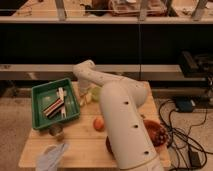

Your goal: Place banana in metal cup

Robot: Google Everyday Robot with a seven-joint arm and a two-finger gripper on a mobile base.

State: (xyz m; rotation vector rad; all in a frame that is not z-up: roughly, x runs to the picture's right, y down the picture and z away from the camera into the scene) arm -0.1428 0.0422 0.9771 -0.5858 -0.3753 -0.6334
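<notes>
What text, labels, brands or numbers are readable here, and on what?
None readable.
Any print in the green tray or on the back shelf is too small to read.
The hand is low at the tray's right edge, by the banana.

Place: it looked like a robotics lab or test workshop, not a home.
Backdrop: dark metal racks (100, 45) with long rails ran behind.
Floor: a speckled hard floor (14, 131) held loose black cables (183, 131) and a small box (185, 104).
Surface: a plain wooden surface (82, 150) carried a green tray (39, 121).
Gripper: the gripper (84, 96) hung low, just right of the tray.
</notes>
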